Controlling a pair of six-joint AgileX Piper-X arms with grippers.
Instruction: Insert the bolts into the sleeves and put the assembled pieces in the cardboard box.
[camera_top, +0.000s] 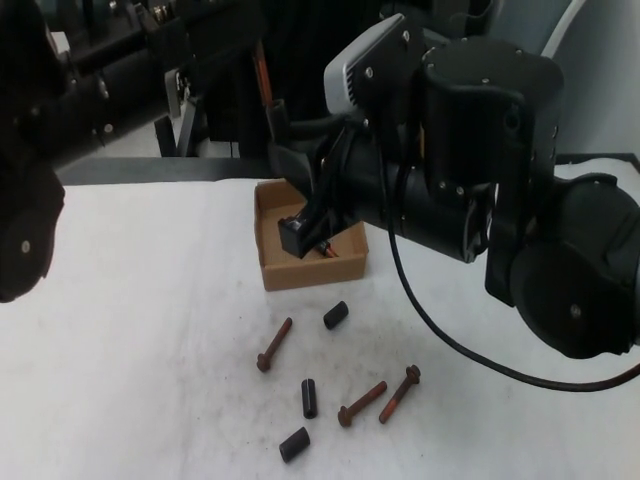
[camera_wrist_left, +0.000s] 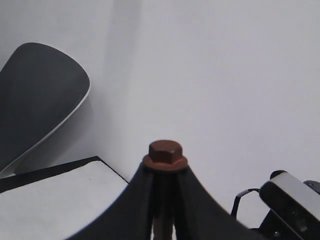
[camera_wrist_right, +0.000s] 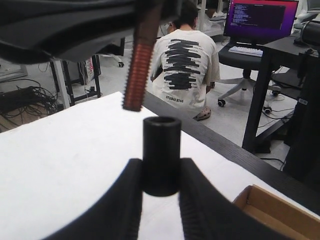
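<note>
My left gripper (camera_wrist_left: 165, 175) is shut on a rusty bolt (camera_wrist_left: 165, 154), whose hex head sits just above the fingertips. My right gripper (camera_wrist_right: 161, 177) is shut on a black sleeve (camera_wrist_right: 161, 150), held upright with its bore open. The bolt's threaded end (camera_wrist_right: 136, 75) hangs tilted just above and beside the sleeve's mouth, apart from it. The cardboard box (camera_top: 300, 272) stands mid-bench, partly hidden by the right arm (camera_top: 470, 180). Three loose bolts (camera_top: 273, 345) (camera_top: 361, 403) (camera_top: 399, 393) and three loose sleeves (camera_top: 335, 315) (camera_top: 309, 397) (camera_top: 294, 443) lie on the white bench in front of the box.
A corner of the box (camera_wrist_right: 260, 207) lies below the right gripper. The left arm (camera_top: 25, 220) bulks at the left edge of the high view. The bench's far edge (camera_top: 150, 170) borders dark equipment. Open white surface spreads left of the loose parts.
</note>
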